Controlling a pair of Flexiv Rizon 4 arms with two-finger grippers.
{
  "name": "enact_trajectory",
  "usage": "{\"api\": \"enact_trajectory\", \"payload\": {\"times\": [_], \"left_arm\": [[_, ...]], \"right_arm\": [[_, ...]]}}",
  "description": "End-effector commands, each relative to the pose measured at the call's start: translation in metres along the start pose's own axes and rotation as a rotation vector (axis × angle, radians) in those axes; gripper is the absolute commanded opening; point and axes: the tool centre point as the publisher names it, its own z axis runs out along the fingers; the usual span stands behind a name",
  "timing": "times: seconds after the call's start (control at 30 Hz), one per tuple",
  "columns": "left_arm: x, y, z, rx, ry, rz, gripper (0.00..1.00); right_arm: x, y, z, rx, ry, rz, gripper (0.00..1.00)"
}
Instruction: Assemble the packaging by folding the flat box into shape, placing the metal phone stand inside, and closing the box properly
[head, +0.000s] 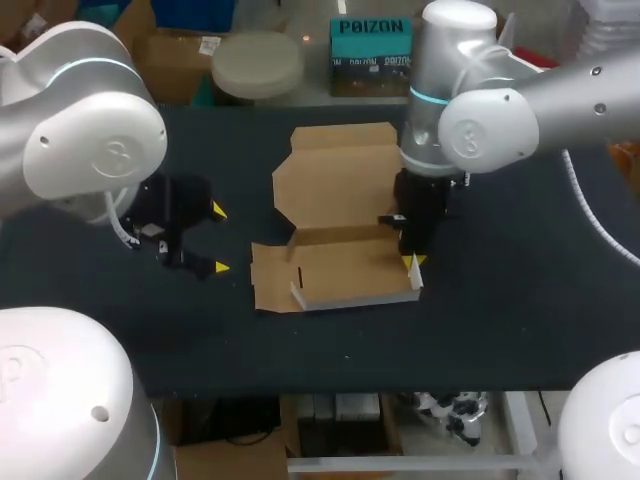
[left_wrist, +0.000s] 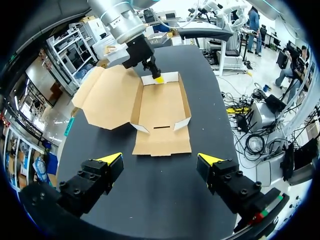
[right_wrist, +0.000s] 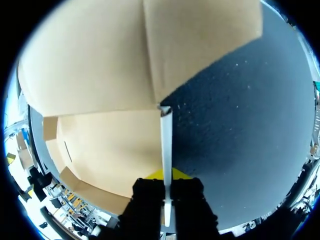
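head view shows a brown cardboard box (head: 338, 268), half folded, lying on the black table (head: 520, 300) between the two arms. its broad lid panel (head: 335, 185) lies opened out flat on the far side, and its shallow tray has low walls standing up. the right gripper (head: 412, 262) points down at the tray's near right corner, its yellow tips on either side of the upright side wall (head: 414, 280). in the right wrist view that side wall (right_wrist: 166, 142) runs edge-on straight out from between the fingers (right_wrist: 150, 202) of the right gripper (right_wrist: 166, 187). both black fingers press against it from opposite sides, so they pinch the wall. the tray floor of the brown cardboard box (right_wrist: 110, 150) lies to one side of the fingers, and the bare black table (right_wrist: 235, 125) to the other. the left gripper (head: 219, 238) hangs over the table just beside the box's left edge, apart from it, with its two yellow tips spread wide and nothing between them. in the left wrist view the left gripper (left_wrist: 161, 160) has its fingers (left_wrist: 95, 182) wide apart. the brown cardboard box (left_wrist: 160, 107) lies ahead of them, with its front flap nearest the tips and not touching them. the right gripper (left_wrist: 158, 78) stands at the box's far end wall.
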Motion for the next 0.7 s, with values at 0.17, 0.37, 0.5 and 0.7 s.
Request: {"api": "enact_trajectory", "payload": {"times": [0.17,0.37,0.5,0.7], "left_arm": [[-0.0033,0.0008,-0.0022,0.013,0.027,-0.022,1.0],[-0.0049,0.003,-0.0017,0.018,0.041,-0.042,1.0],[-0.0059,0.0044,-0.0019,0.025,0.052,-0.053,1.0],[-0.0065,0.0059,-0.0012,0.028,0.061,-0.06,1.0]], "right_arm": [[-0.0006,-0.0063,0.0012,-0.055,0.001,0.004,0.13],[-0.0013,-0.0059,0.0035,-0.078,-0.003,0.018,0.14],[-0.001,-0.0063,0.0023,-0.1,-0.004,0.018,0.12],[0.0001,-0.0058,0.0021,-0.124,-0.01,0.022,0.09]]}}
